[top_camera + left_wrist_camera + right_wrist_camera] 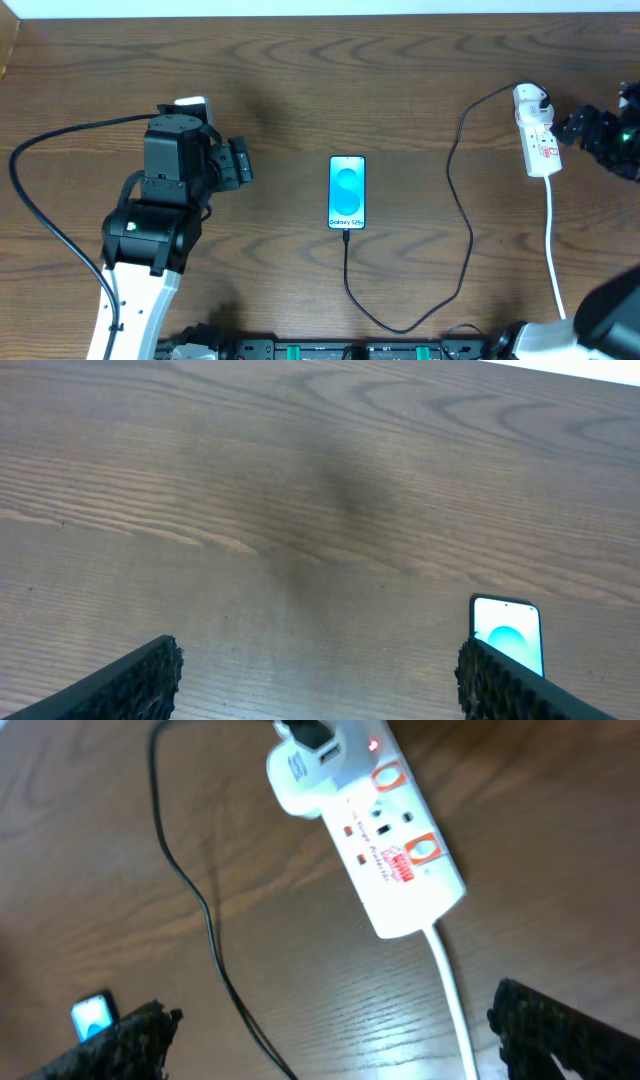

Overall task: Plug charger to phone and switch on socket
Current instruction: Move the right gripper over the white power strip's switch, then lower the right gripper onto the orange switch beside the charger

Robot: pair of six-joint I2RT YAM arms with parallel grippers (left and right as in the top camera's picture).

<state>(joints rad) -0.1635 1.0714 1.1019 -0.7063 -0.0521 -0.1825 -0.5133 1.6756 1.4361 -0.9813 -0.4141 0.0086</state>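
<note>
The phone (347, 192) lies flat at the table's middle, its screen lit blue; the black charger cable (462, 250) runs from its near end in a loop up to the white adapter (530, 99), which sits in the far end of the white socket strip (541, 146). In the right wrist view the socket (400, 860) shows a small red light lit beside the adapter (300, 765). My right gripper (330, 1030) is open above the table, just right of the socket. My left gripper (320, 675) is open and empty, left of the phone (508, 635).
The socket's white cord (553, 250) runs toward the table's near edge. The left arm's black cable (40, 200) loops over the left side of the wooden table (280, 80).
</note>
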